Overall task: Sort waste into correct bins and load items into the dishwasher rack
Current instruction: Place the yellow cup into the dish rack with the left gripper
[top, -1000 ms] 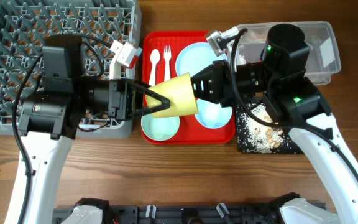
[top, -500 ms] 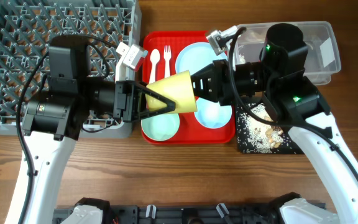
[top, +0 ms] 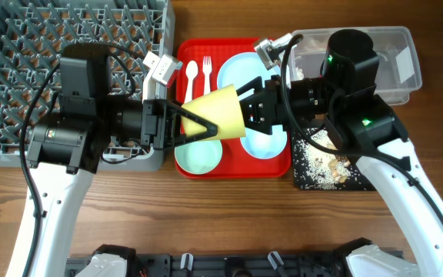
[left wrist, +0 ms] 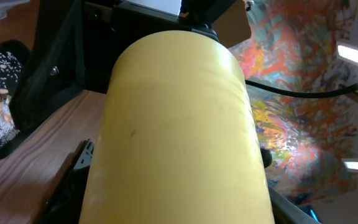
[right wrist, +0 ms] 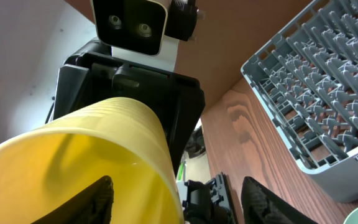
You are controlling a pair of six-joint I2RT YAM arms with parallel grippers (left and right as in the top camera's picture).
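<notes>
A yellow cup (top: pixel 218 115) hangs on its side above the red tray (top: pixel 233 171), between my two arms. My left gripper (top: pixel 198 125) is shut on its narrow end, and the cup (left wrist: pixel 179 124) fills the left wrist view. My right gripper (top: pixel 246 108) stands open at the cup's rim; in the right wrist view one finger is inside the cup (right wrist: pixel 104 143) and the other outside, neither pressing. The grey dishwasher rack (top: pixel 6 31) is at the left. Beige crumbs (top: pixel 325 158) lie in the black tray (top: pixel 306 181); the clear tub (top: pixel 394 61) sits behind.
On the red tray lie a pale blue plate (top: pixel 241 73), two small bowls (top: pixel 200 156) (top: pixel 264 138), a white fork (top: pixel 206 73) and a spoon (top: pixel 191 77). Bare wooden table runs along the front. The rack (right wrist: pixel 328 93) also shows in the right wrist view.
My right gripper has opened off the cup's rim. My left gripper's jaws have narrowed onto the cup's narrow end. The cup has stayed about where it was.
</notes>
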